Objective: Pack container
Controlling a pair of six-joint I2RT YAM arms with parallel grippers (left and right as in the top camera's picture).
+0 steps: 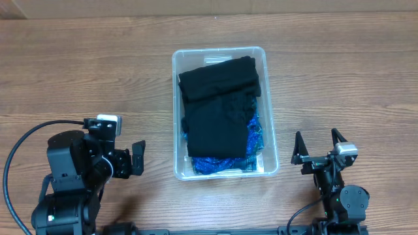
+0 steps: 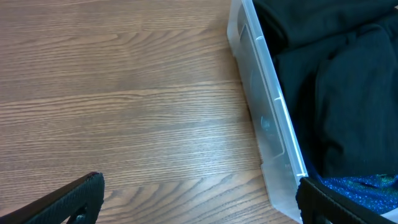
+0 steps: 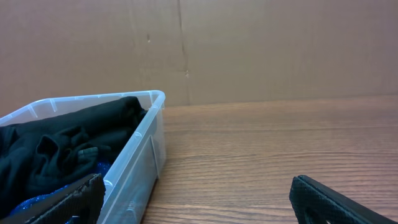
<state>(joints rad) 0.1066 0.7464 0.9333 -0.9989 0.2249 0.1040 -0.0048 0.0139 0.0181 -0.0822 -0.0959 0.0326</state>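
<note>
The left tool (image 1: pixel 138 158) has its two fingers spread wide with nothing between them. It sits over bare table (image 1: pixel 85 72), just beside the near left corner of the container (image 1: pixel 219 50) and apart from it. In the left wrist view one finger (image 2: pixel 329 202) overlaps that corner. The right tool (image 1: pixel 318 145) is likewise spread and holds nothing, and it sits near the container's near right corner with a strip of table between. The single clear container lies in the middle of the table, between the two tools and slightly beyond them. Its long axis runs straight away from the robot, with one short end facing the arms. Inside it, black clothing (image 1: pixel 219 111) fills most of the space in what look like two folded pieces, and one blue glittery fabric (image 1: pixel 225 164) shows at the near end and along the right side. A black cable (image 1: pixel 13 163) loops by the left arm. A plain brown wall (image 3: pixel 261 50) stands behind the table.
</note>
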